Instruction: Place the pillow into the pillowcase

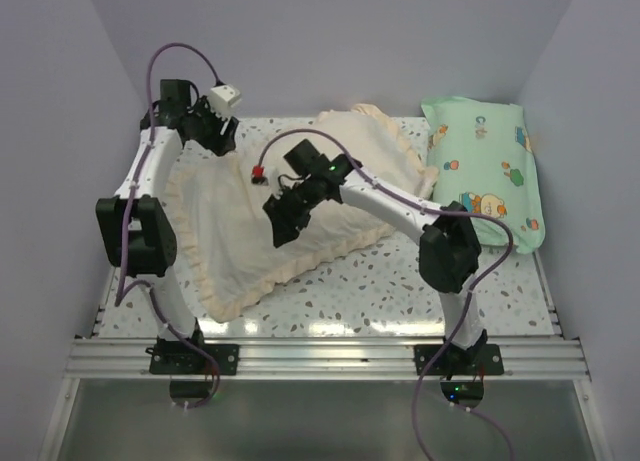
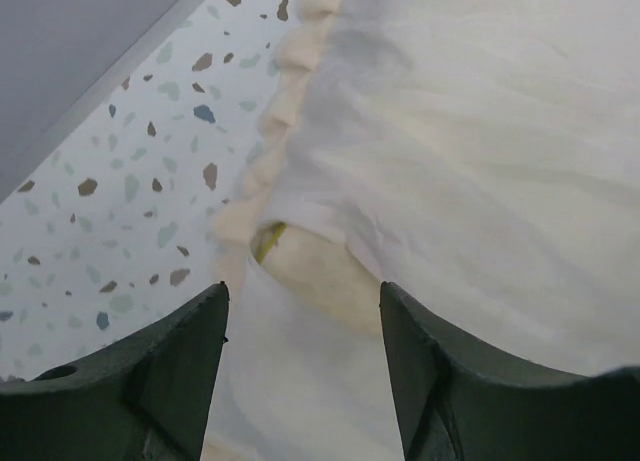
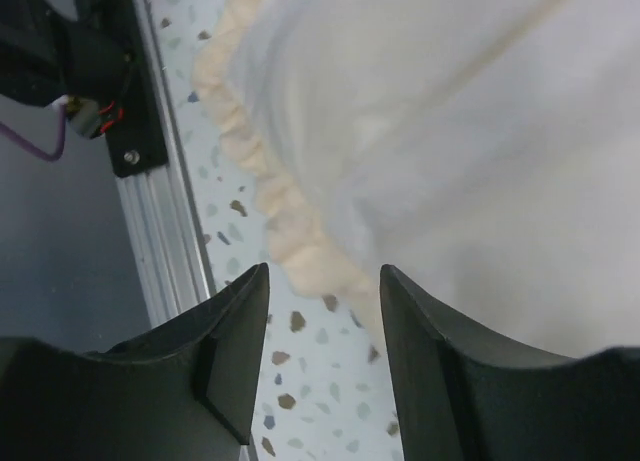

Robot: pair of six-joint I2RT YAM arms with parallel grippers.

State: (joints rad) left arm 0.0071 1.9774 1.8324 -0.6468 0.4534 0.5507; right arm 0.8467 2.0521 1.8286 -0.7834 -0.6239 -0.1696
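The pillowcase (image 1: 270, 216) lies cream face up across the left and middle of the table, its ruffled trim around the edges. In the left wrist view cream cloth with a small yellow-green bit shows in a gap between folds of the pillowcase (image 2: 470, 151). In the top view I can see the pillow at the back right. My left gripper (image 1: 222, 141) is open and empty over the case's far left corner, and its jaws (image 2: 303, 286) are well above the cloth. My right gripper (image 1: 280, 231) is open and empty above the case's middle. In its own view it (image 3: 324, 268) hovers over the ruffled trim (image 3: 270, 196).
A mint-green cartoon-print pillow (image 1: 485, 171) lies at the back right. The speckled table (image 1: 400, 291) shows in front of the case. An aluminium rail (image 1: 320, 356) runs along the near edge and shows in the right wrist view (image 3: 165, 241). Grey walls stand close around the table.
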